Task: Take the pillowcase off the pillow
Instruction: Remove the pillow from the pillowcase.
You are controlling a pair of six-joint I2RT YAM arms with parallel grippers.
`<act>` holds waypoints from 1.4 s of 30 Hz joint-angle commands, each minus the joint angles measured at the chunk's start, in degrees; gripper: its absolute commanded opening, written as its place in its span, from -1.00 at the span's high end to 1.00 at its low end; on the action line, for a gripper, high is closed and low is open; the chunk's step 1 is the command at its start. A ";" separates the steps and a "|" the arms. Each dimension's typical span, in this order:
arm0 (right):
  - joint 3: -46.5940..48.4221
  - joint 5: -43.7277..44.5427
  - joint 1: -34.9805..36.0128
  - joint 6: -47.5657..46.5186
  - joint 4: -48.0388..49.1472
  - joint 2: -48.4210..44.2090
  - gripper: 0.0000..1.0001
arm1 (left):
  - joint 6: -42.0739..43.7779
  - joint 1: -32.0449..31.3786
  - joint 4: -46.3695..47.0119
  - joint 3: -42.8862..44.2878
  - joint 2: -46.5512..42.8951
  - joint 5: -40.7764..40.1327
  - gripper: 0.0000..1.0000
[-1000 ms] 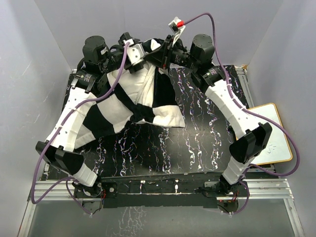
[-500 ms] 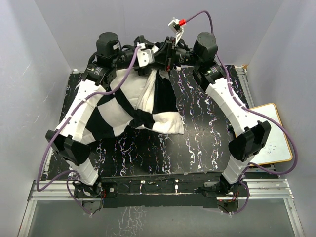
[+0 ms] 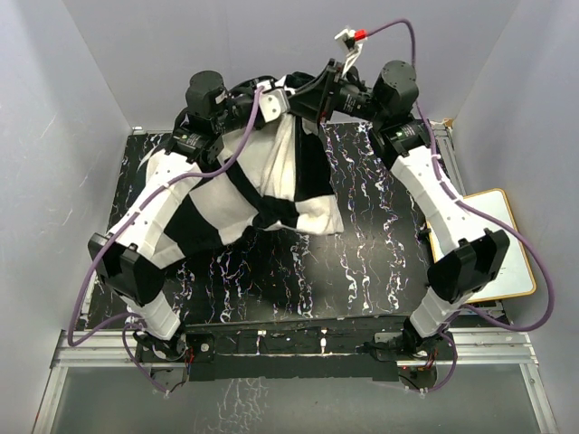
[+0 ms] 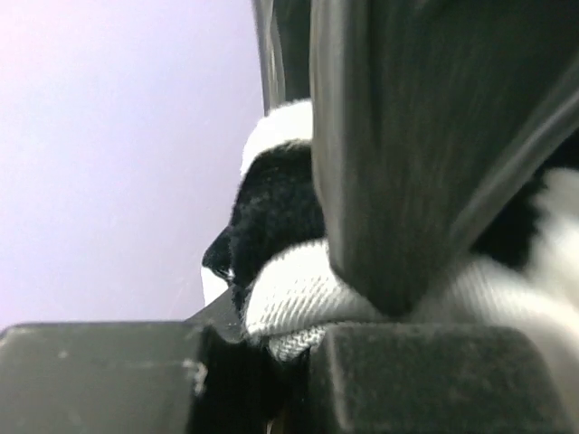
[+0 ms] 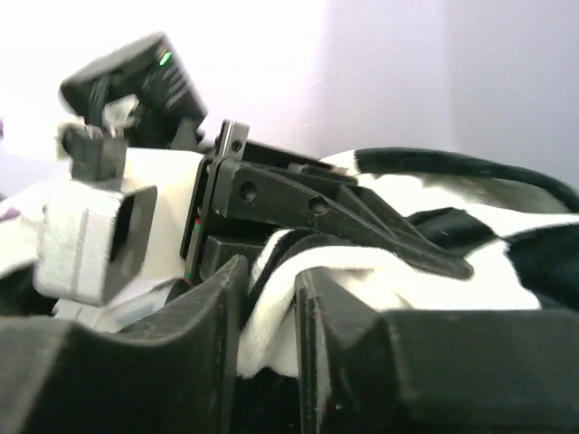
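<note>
The black-and-white checkered pillowcase (image 3: 298, 172) hangs from both grippers over the back of the table and drapes toward the left arm. My left gripper (image 3: 271, 101) is shut on a fold of it, white weave and black plush pinched between the pads (image 4: 308, 348). Right beside it, my right gripper (image 3: 317, 90) holds a white plush fold (image 5: 270, 298) in a narrow gap between its fingers. The left gripper's black fingers (image 5: 317, 212) show in the right wrist view. A plump white corner (image 3: 317, 217) hangs lowest; I cannot tell whether it is the pillow or a white square.
The black marbled table (image 3: 353, 262) lies below the hanging fabric. A white board (image 3: 507, 244) sits off the table's right edge. Grey walls close in on three sides. Purple cables loop along both arms.
My left gripper has swung in toward the right gripper and closed on the fabric. Both grippers and the top of the cover have shifted right.
</note>
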 commanded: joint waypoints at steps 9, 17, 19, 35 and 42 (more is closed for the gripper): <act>-20.34 34.86 3.80 -0.01 15.32 -21.28 -0.45 | 2.32 2.26 20.05 13.45 8.07 -43.06 1.00; -28.19 20.50 22.29 -17.05 13.30 -16.58 -0.33 | 4.05 2.70 15.66 27.39 12.52 -41.75 1.00; -28.61 19.66 23.59 -19.30 11.49 -12.75 -0.32 | 4.27 2.39 14.95 32.31 13.91 -40.02 1.00; -10.18 67.74 17.07 -32.80 20.40 10.24 -0.22 | 13.79 -15.47 14.99 31.22 1.29 -38.35 1.00; -10.63 72.32 14.31 -42.05 23.74 5.81 -0.22 | 12.69 -15.71 17.06 20.08 -6.39 -41.65 1.00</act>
